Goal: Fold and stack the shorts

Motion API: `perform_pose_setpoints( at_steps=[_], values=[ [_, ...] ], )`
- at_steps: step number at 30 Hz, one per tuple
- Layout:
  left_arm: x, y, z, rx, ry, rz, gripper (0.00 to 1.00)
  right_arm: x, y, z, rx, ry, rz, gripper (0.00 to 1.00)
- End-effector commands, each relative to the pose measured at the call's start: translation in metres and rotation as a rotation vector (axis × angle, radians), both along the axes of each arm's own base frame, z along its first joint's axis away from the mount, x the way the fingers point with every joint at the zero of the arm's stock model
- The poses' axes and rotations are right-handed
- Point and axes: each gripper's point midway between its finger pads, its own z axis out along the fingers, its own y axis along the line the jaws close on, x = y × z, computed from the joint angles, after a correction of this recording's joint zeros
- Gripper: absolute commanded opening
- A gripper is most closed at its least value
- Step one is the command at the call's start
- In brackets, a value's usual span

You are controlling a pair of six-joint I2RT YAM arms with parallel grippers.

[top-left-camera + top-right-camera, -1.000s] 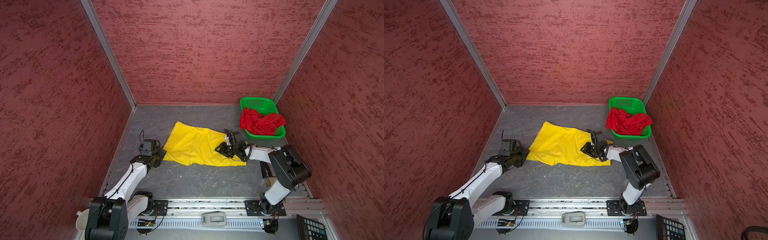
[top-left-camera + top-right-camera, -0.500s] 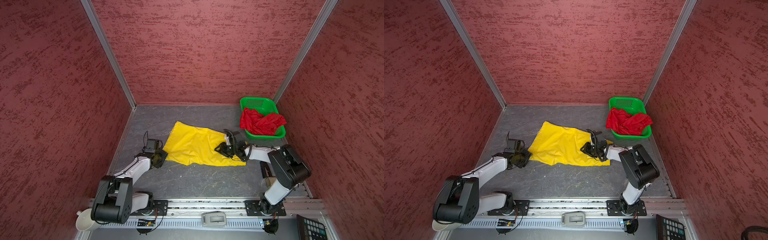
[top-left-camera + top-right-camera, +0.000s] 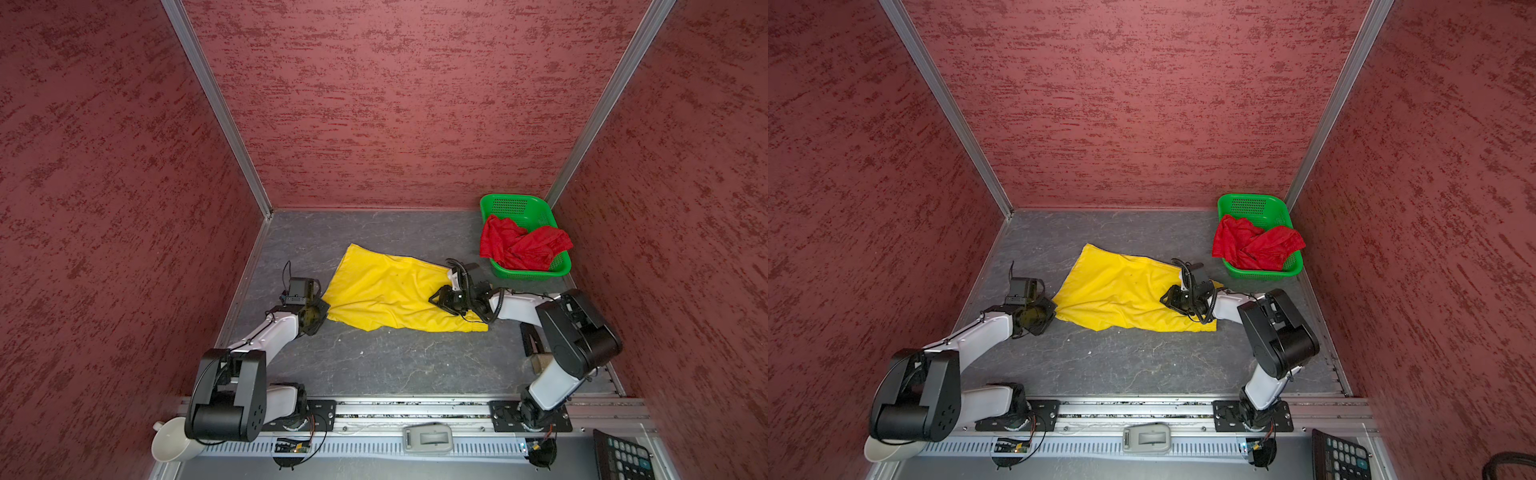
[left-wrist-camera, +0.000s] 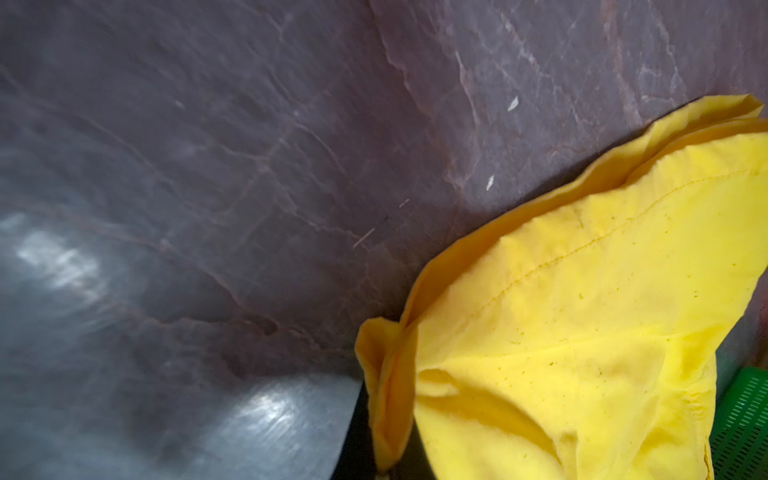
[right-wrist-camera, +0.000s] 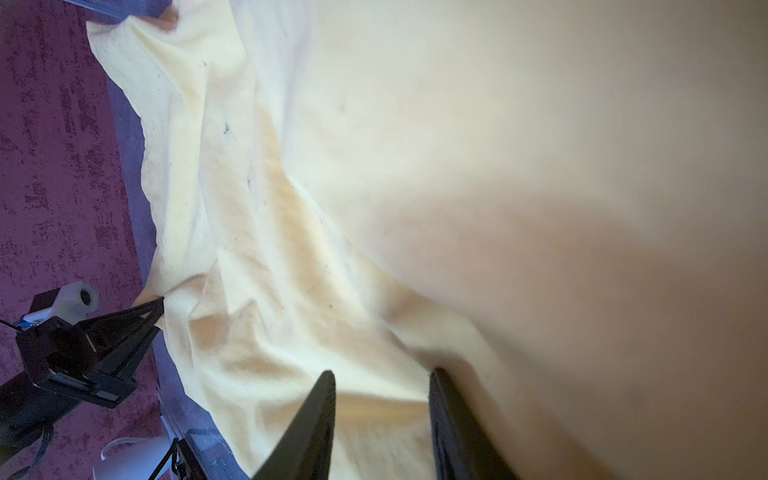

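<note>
In both top views the thin, bright yellow fabric shorts (image 3: 386, 291) lie spread and slightly rumpled on the middle of the grey stone-patterned table (image 3: 374, 365). The left gripper (image 3: 325, 306) sits at their left corner. The right gripper (image 3: 437, 297) rests on their right part. One end pinched and the other pressed down looks like the set-up for a fold. The crumpled bright red fabric shorts (image 3: 519, 245) wait in the green perforated plastic basket (image 3: 513, 205) in the far right corner, untouched. From above, the gripper bodies hide both sets of tips.

In the left wrist view the corner of the yellow shorts (image 4: 582, 311) is bunched and drawn up off the table (image 4: 249, 166), its hem layers showing. The jaws are cut off at the frame's edge, though the puckering fits a closed pinch. Only a sliver of the basket (image 4: 744, 415) shows.

In the right wrist view the yellow shorts (image 5: 291, 208) wash out to pale cream, and much of the cloth is blurred. The right gripper (image 5: 380, 374) has its black fingers (image 5: 320, 407) partly apart, tips against the fabric. I cannot tell whether a fold is caught between them. Beyond, the left gripper (image 5: 156, 309) is closed to a point on the cloth's edge.
</note>
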Motion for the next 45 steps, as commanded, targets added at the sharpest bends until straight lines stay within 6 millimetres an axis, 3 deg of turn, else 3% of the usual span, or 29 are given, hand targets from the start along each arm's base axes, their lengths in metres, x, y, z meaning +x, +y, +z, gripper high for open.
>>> perform_pose_setpoints(
  at_steps=[1,5,7,8,10,12,15,19,22,26,28,31,36,43,45],
  values=[
    [-0.013,0.033,0.004,0.140,0.037,0.034,0.00,-0.045,-0.047,-0.058,-0.221,0.235,-0.046,0.40],
    [-0.022,0.045,0.000,0.185,0.061,0.039,0.00,-0.044,-0.048,-0.063,-0.231,0.249,-0.056,0.40],
    [-0.022,0.044,-0.004,0.179,0.067,0.023,0.00,-0.043,-0.040,-0.060,-0.193,0.241,-0.038,0.41],
    [-0.022,0.043,-0.004,0.174,0.069,0.015,0.04,-0.040,-0.035,-0.055,-0.181,0.222,-0.034,0.41],
    [-0.017,0.036,-0.001,0.149,0.050,-0.006,0.23,-0.030,-0.023,-0.037,-0.145,0.165,-0.016,0.42],
    [-0.011,0.030,0.012,0.139,0.016,-0.023,0.40,-0.019,-0.015,-0.012,-0.106,0.103,-0.009,0.43],
    [-0.006,0.023,0.043,0.168,-0.051,-0.053,0.45,-0.008,-0.009,0.027,-0.064,0.014,-0.009,0.44],
    [0.001,0.001,0.088,0.180,-0.167,-0.144,0.44,-0.005,-0.006,0.067,-0.024,-0.067,-0.002,0.43],
    [0.008,-0.035,0.109,0.116,-0.266,-0.258,0.36,-0.014,0.011,0.078,0.014,-0.086,0.039,0.41],
    [0.012,-0.080,0.098,0.075,-0.262,-0.354,0.22,-0.029,0.042,0.063,0.038,-0.038,0.103,0.38],
    [0.010,-0.098,0.077,0.067,-0.203,-0.391,0.17,-0.034,0.052,0.052,0.039,-0.013,0.117,0.38],
    [0.007,-0.109,0.048,0.057,-0.125,-0.396,0.12,-0.038,0.055,0.036,0.034,0.022,0.119,0.38],
    [-0.009,-0.094,0.009,0.076,-0.014,-0.332,0.06,-0.047,0.037,0.003,-0.029,0.104,0.092,0.38],
    [-0.044,-0.043,-0.029,0.124,0.113,-0.186,0.00,-0.056,-0.010,-0.034,-0.089,0.199,0.008,0.38],
    [-0.047,-0.036,-0.034,0.104,0.106,-0.170,0.00,-0.058,-0.021,-0.040,-0.105,0.215,-0.005,0.38]
  ],
)
